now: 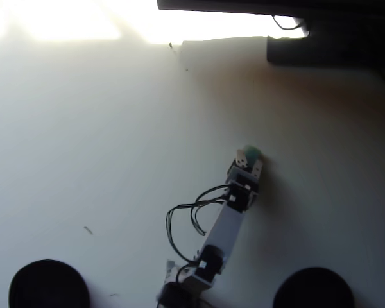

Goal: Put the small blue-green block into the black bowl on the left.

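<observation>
The small blue-green block (252, 152) shows as a teal patch right at the tip of my gripper (249, 159), right of the table's middle in the overhead view. The jaws sit close on either side of it and partly cover it, so they look shut on the block. I cannot tell whether it rests on the table or is lifted. One black bowl (48, 285) stands at the bottom left edge, far from the gripper. A second, identical black bowl (314, 289) stands at the bottom right edge.
The arm reaches up from its base (179, 292) at the bottom centre, with black cables (179, 221) looping on its left. Dark equipment (327, 38) lies along the top right edge. Bright glare washes out the white table (83, 128) at the top left.
</observation>
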